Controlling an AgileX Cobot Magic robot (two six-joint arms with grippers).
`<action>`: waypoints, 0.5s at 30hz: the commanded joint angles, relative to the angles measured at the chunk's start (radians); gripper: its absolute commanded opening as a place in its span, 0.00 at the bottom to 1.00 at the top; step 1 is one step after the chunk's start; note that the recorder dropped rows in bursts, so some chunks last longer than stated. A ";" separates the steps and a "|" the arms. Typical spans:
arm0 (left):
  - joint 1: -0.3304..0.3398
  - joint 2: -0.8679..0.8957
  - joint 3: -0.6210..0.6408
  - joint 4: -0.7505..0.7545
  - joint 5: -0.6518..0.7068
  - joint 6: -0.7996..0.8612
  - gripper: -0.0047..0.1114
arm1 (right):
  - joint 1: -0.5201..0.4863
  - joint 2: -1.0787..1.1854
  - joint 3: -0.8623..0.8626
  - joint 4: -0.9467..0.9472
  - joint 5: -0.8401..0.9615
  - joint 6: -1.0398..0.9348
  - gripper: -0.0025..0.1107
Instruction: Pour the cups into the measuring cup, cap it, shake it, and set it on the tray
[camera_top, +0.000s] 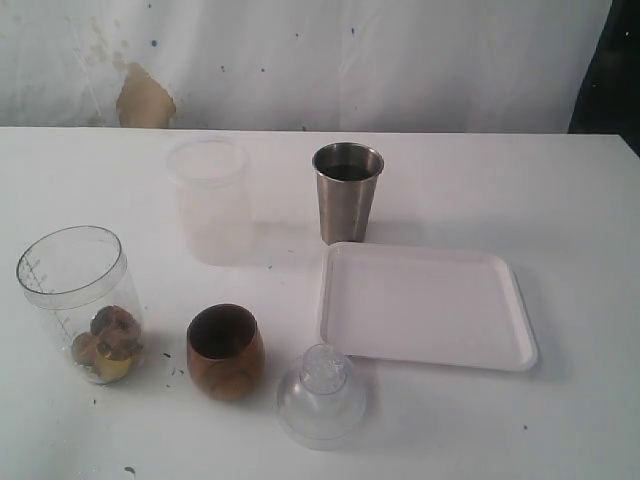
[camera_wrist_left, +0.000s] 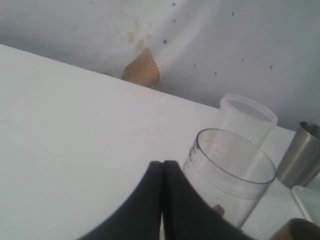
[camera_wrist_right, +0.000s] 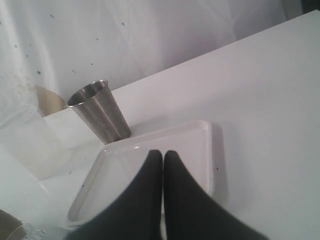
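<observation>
The clear measuring cup (camera_top: 78, 300) (camera_wrist_left: 230, 175) stands upright at the table's left with brownish lumps at its bottom. A squat brown wooden cup (camera_top: 225, 351) sits right of it, its rim edging into the left wrist view (camera_wrist_left: 299, 229). Further back stands the steel tumbler (camera_top: 346, 191) (camera_wrist_left: 301, 154) (camera_wrist_right: 100, 111), upright. The white tray (camera_top: 425, 305) (camera_wrist_right: 197, 137) lies bare at the right. A clear domed cap (camera_top: 321, 394) rests near the front. My left gripper (camera_wrist_left: 163, 163) is shut and holds nothing, well short of the measuring cup. Short of the tray, my right gripper (camera_wrist_right: 163, 152) is shut with nothing in it. Neither arm appears in the exterior view.
A frosted whitish plastic cup (camera_top: 211, 200) (camera_wrist_left: 245, 119) (camera_wrist_right: 30, 145) stands behind the measuring cup, left of the tumbler. A white backdrop with a tan stain (camera_top: 144, 98) closes off the table's far edge.
</observation>
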 joint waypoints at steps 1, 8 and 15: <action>0.002 -0.003 0.007 0.006 0.006 -0.003 0.04 | -0.004 -0.006 0.005 -0.002 -0.025 0.000 0.02; 0.002 -0.003 0.007 0.006 0.006 -0.003 0.04 | -0.004 -0.006 0.005 0.009 -0.374 0.159 0.02; 0.002 -0.003 0.007 -0.047 0.053 -0.003 0.04 | -0.004 0.010 0.005 -0.141 -0.584 0.230 0.02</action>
